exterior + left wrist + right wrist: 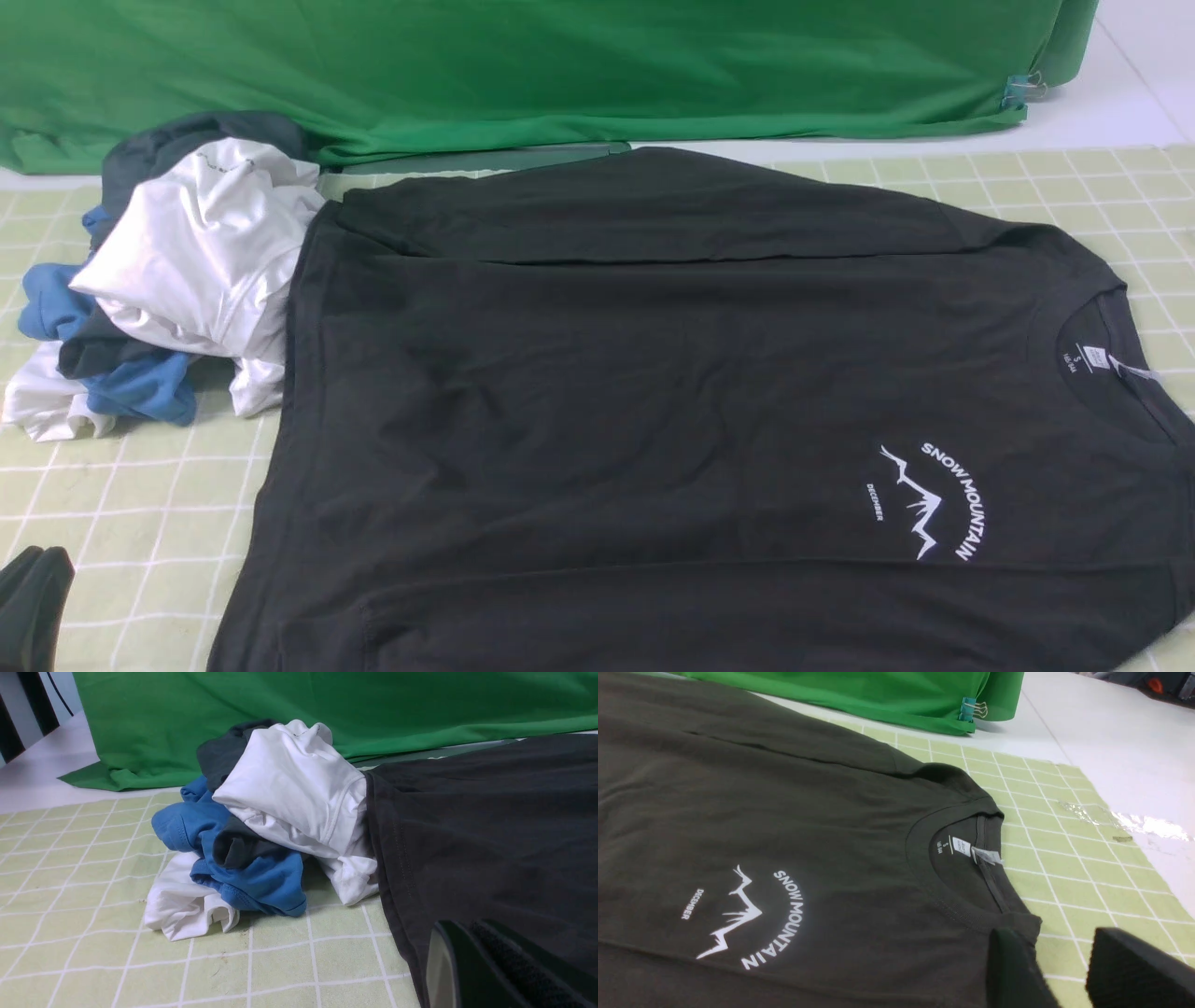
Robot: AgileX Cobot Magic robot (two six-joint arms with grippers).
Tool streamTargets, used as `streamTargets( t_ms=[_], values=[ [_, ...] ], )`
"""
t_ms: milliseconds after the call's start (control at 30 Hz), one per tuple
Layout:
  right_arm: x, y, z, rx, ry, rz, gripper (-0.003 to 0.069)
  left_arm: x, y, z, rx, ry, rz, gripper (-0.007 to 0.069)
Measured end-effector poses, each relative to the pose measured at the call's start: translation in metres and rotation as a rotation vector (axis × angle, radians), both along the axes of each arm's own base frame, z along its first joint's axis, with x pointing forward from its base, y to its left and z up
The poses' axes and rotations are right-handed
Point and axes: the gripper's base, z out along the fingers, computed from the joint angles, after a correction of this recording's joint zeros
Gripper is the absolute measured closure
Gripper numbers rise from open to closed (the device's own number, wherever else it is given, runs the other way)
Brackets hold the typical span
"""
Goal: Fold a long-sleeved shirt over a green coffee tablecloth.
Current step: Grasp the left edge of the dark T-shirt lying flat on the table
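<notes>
Black cotton long-sleeved shirt with a white mountain print lies flat on the pale yellow-green gridded tablecloth, far sleeve apparently laid inward, ready for folding. Crumpled white, blue and grey garments are heaped against its hem. Left gripper is pinched closed and empty, beside that hem. Right gripper has jaws parted and empty at the collar-side shoulder, likely lining up a grasp.

The fingertips of our two black grippers, seen close up.
Our left gripper has matte black fingers; one carries a pale, flat side face edged in black, the other a pad of fine ribbed black texture. From the front we see it as a plain dark wedge. Our right gripper shows two blunt, blocky matte black fingers, smooth-faced, with softly rounded corners.
</notes>
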Motion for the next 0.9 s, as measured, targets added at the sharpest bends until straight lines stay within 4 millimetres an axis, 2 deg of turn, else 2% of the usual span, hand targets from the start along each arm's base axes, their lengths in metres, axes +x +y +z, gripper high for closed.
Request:
streamTargets(
  t_ms=[767, 833, 900],
  values=[
    [0.0000, 0.0000, 0.0000, 0.000, 0.000, 0.000, 0.0414, 0.0000, 0.0005, 0.0003, 0.023, -0.002, 0.002, 0.0608],
    [0.0000, 0.0000, 0.0000, 0.000, 0.000, 0.000, 0.0414, 0.0003, 0.0006, 0.0028, 0.021, -0.030, 0.004, 0.0608],
    [0.0000, 0.0000, 0.0000, 0.000, 0.000, 0.000, 0.0414, 0.0009, 0.0002, 0.0085, -0.055, -0.097, 0.008, 0.0608]
  ],
)
